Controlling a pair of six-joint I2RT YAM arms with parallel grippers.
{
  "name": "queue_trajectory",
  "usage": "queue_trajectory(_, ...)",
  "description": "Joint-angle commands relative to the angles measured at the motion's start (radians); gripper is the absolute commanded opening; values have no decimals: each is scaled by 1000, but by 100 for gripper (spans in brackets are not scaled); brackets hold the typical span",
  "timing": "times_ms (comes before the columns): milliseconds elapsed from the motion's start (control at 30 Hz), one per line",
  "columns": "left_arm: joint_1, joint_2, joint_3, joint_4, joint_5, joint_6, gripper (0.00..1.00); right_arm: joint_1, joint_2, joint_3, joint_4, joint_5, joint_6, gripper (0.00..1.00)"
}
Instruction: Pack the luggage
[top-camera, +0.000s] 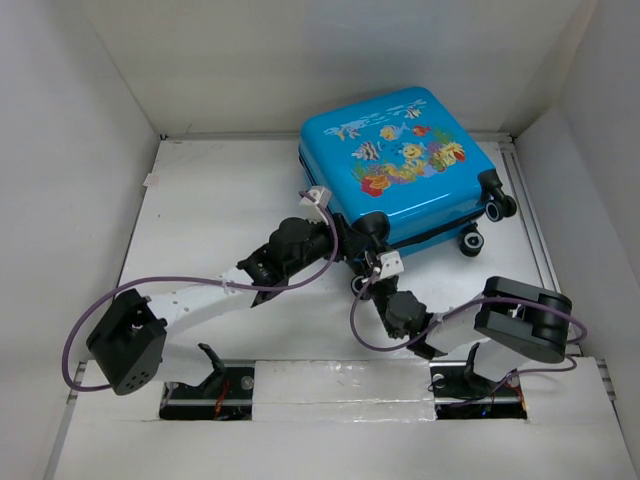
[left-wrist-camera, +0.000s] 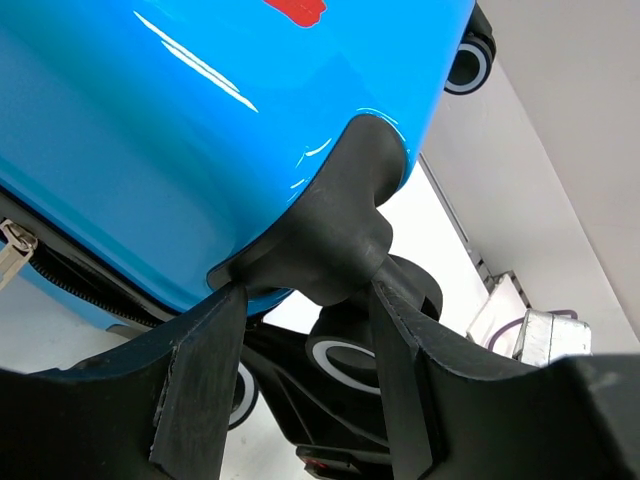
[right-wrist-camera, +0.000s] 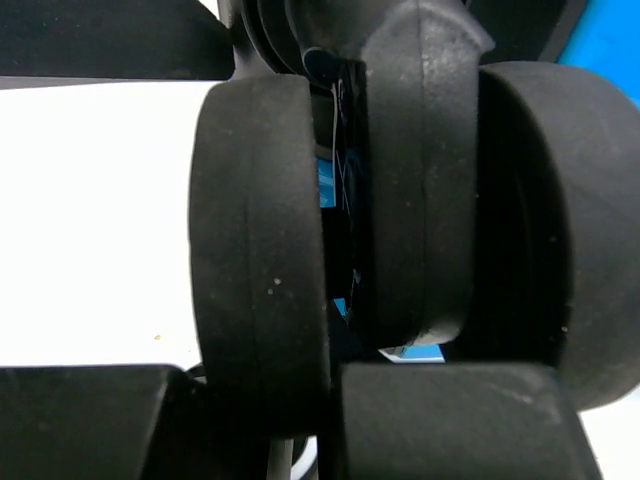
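Observation:
The luggage (top-camera: 400, 165) is a bright-blue suitcase lying shut at the back right, fish print facing up. Its zip seam (left-wrist-camera: 70, 280) runs along the side. My left gripper (top-camera: 362, 232) is at its near-left corner. In the left wrist view the left gripper (left-wrist-camera: 305, 290) has its fingers (left-wrist-camera: 200, 380) pressed on both sides of the black caster mount (left-wrist-camera: 340, 230). My right gripper (top-camera: 368, 278) sits just below that corner. In the right wrist view the right gripper (right-wrist-camera: 265, 378) is closed round a black caster wheel (right-wrist-camera: 260, 240) that fills the view.
Two more caster wheels (top-camera: 470, 241) stick out at the suitcase's right side, near the right wall rail (top-camera: 530, 230). White walls close in the table on the left, back and right. Purple cables (top-camera: 330, 262) loop over both arms.

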Motion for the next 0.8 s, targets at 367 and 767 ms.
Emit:
queue_trajectory(367,-3,84,188,-105,100,42,46,99,149,131,525,-104,50,0)
queue_trajectory(767,-3,32,267,-179,342,63,61,137,50,159,425,-293,30,0)
